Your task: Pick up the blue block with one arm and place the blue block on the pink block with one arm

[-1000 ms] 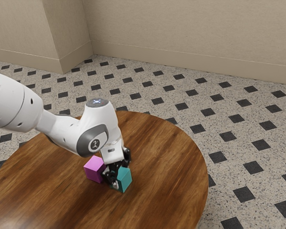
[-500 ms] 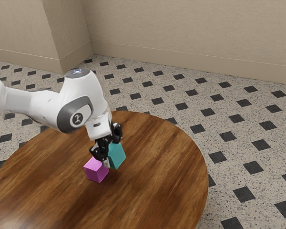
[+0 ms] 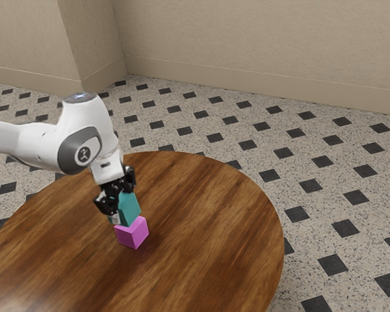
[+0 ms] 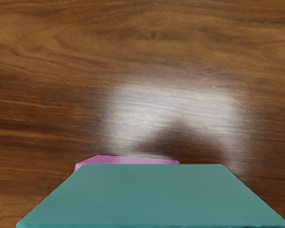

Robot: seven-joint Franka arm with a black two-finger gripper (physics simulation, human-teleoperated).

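Note:
The blue-green block (image 3: 129, 207) hangs in my black gripper (image 3: 119, 207), whose fingers are shut on its sides. It is just above the pink block (image 3: 132, 233), which rests on the round wooden table (image 3: 201, 240). I cannot tell whether the two blocks touch. In the wrist view the held blue-green block (image 4: 152, 195) lies large under the hand, and a thin strip of the pink block (image 4: 126, 161) peeks out beyond its far edge.
Bare wood surrounds the pink block on all sides. The table's rim (image 3: 281, 250) curves round at the exterior view's right, with tiled floor (image 3: 325, 149) beyond it and a beige wall corner (image 3: 91, 45) at the back.
My gripper has lifted the blue-green block off the table beside the pink block and carried it up and toward the exterior view's left, to just over the pink block. The pink block has stayed put.

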